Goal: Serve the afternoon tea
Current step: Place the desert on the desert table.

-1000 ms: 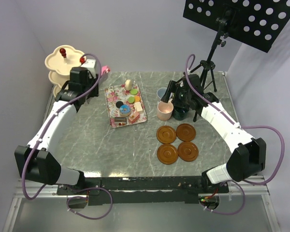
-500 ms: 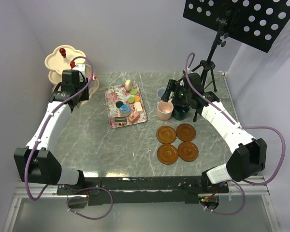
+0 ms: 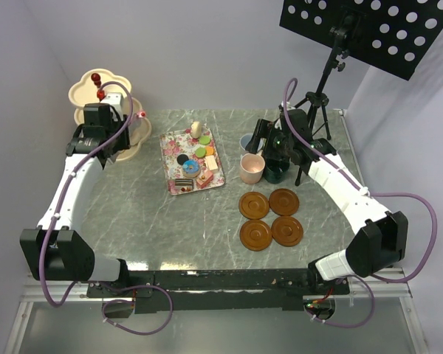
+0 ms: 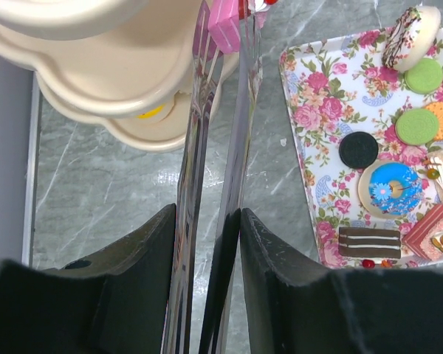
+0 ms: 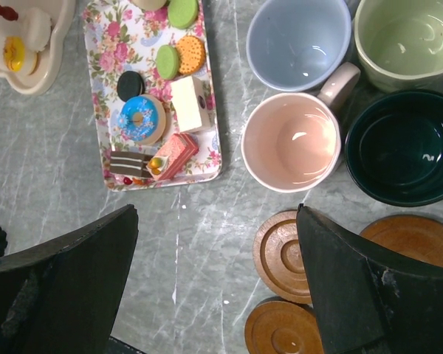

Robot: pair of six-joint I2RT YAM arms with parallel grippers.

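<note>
My left gripper (image 4: pixel 207 221) is shut on the metal tongs (image 4: pixel 240 140), fingers pressing both blades. The tong tips pinch a small pink cake (image 4: pixel 223 26) beside the rim of the cream three-tier stand (image 4: pixel 96 74), at the table's back left (image 3: pixel 88 92). A yellow sweet (image 4: pixel 153 112) lies on a lower tier. More cakes and macarons sit on the floral tray (image 3: pixel 167 158). My right gripper (image 5: pixel 218 221) hangs open above the mugs, near the pink one (image 5: pixel 294 142). Light blue (image 5: pixel 299 40), light green (image 5: pixel 406 40) and dark green (image 5: pixel 406 147) mugs stand around it. The brown saucers (image 3: pixel 269 219) lie nearer.
A camera tripod (image 3: pixel 321 88) with a black dotted board (image 3: pixel 369 29) stands at the back right corner. Grey walls close in the left and back sides. The stand sits right at the table's left edge.
My left arm has moved slightly left, carrying the tongs and pink cake closer to the stand. The right arm has not moved.
</note>
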